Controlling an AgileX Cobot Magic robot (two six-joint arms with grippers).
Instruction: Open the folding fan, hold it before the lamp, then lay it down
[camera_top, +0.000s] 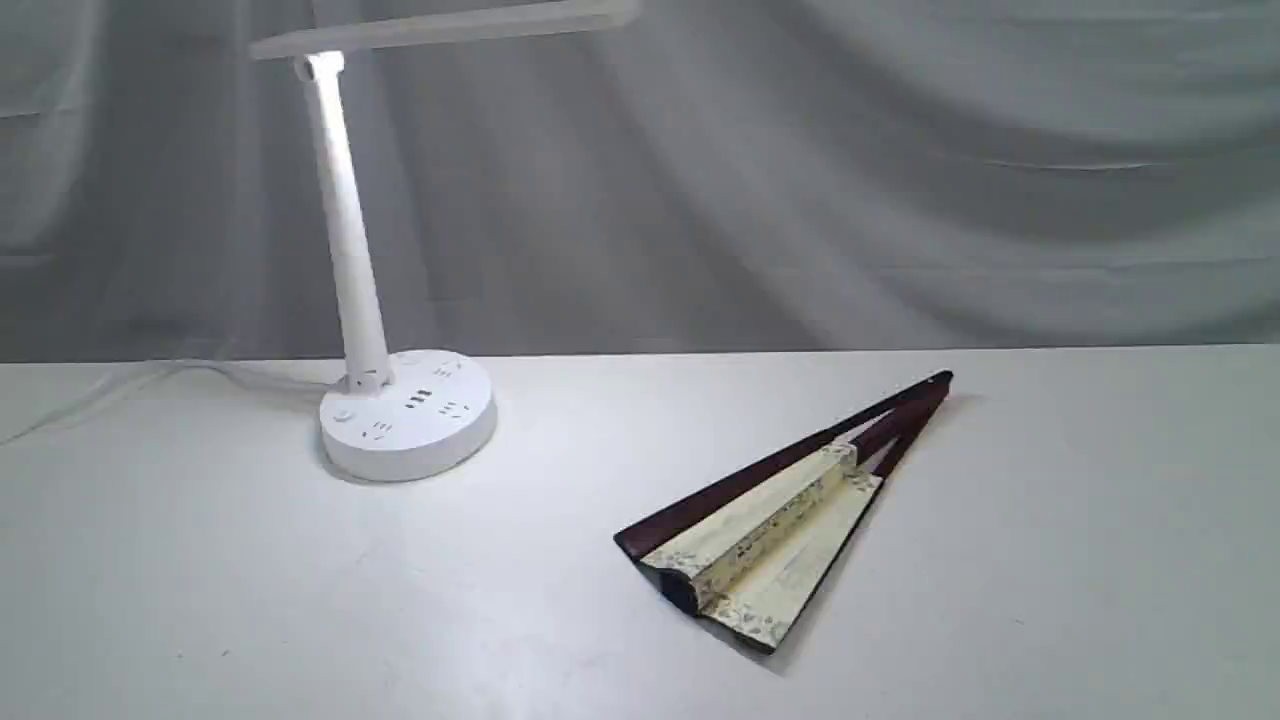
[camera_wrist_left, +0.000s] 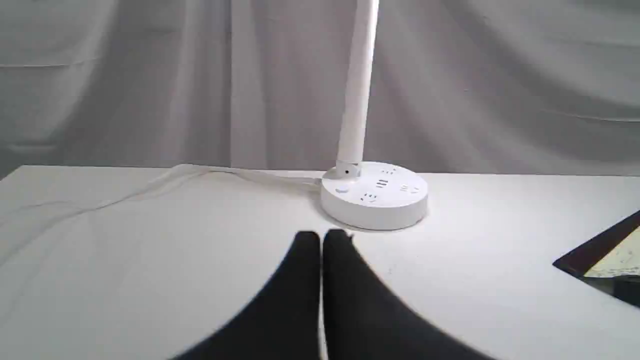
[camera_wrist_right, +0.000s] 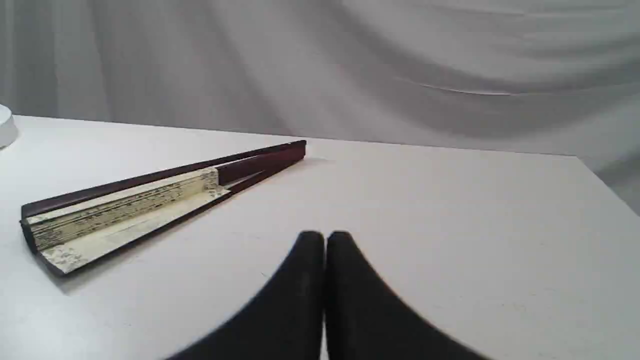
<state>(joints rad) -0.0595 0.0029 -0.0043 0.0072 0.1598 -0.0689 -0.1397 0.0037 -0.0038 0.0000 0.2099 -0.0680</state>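
The folding fan (camera_top: 780, 520) lies almost closed on the white table, right of centre, its dark maroon guards meeting at the pivot on the far right and a narrow wedge of cream pleats showing. The right wrist view shows the fan (camera_wrist_right: 150, 200) lying apart from my right gripper (camera_wrist_right: 325, 240), whose black fingers are pressed together, holding nothing. The white lamp (camera_top: 400, 400) stands at the back left, round base with sockets, slim stem, bar head at the top. My left gripper (camera_wrist_left: 322, 240) is shut and empty a short way from the lamp base (camera_wrist_left: 375, 195). Neither gripper appears in the exterior view.
A white cable (camera_wrist_left: 150, 185) runs from the lamp base across the table's back left. A grey draped cloth (camera_top: 800, 170) hangs behind the table. The table's right edge (camera_wrist_right: 600, 180) shows in the right wrist view.
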